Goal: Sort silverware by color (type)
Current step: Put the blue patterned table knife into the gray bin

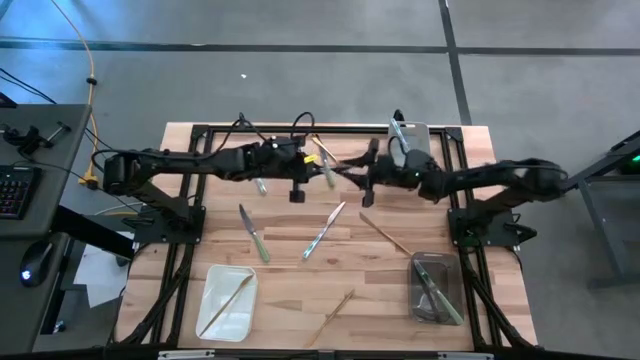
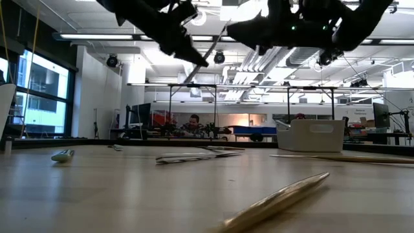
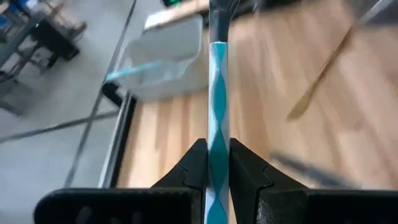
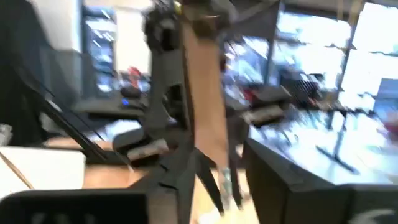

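The left gripper [image 3: 217, 163] pinches a blue-and-white striped handled utensil [image 3: 217, 106], held up in the air to the left of the grey bin at the wooden table's [image 1: 290, 280] far edge. I cannot tell about the right gripper [image 1: 366, 180] nearby.

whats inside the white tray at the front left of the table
One gold piece lies diagonally inside the white tray. Nothing else shows in it, and nothing covers it from above.
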{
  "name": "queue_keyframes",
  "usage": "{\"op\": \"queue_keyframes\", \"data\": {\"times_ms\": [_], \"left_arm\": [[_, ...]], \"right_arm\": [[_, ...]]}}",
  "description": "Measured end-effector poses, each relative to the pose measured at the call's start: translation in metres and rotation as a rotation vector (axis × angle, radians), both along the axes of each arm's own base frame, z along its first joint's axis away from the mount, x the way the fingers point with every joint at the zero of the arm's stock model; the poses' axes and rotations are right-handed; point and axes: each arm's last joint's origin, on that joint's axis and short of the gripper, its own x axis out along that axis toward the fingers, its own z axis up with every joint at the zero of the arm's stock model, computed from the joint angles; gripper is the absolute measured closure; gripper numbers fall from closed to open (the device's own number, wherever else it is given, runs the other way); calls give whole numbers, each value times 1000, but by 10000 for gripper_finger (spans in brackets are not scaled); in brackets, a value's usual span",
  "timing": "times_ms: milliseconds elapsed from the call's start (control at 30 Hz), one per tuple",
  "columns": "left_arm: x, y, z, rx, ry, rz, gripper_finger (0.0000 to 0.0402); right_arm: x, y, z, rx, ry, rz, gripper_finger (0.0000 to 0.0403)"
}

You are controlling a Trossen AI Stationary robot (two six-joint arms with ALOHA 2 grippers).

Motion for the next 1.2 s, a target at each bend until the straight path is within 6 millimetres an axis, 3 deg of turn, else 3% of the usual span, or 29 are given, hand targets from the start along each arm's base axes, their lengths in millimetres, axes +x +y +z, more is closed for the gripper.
{"op": "queue_keyframes", "data": {"times_ms": [200,400,533,800,1033,1200], "left_arm": [[-6,3,-1,58,151,35,375],[-16,7,-7,136,308,153,375],[-23,13,-15,182,424,246,375],[-27,21,-43,139,616,297,375],[-15,25,-66,124,735,310,375],[-3,24,-69,240,767,337,375]], "right_arm": [[-34,3,17,44,192,-190,240],[-72,12,30,69,304,-329,234],[-83,17,31,107,328,-335,233],[-68,23,19,165,376,-297,233],[-36,34,-5,170,456,-237,233],[-7,38,-2,223,489,-218,233]]}}
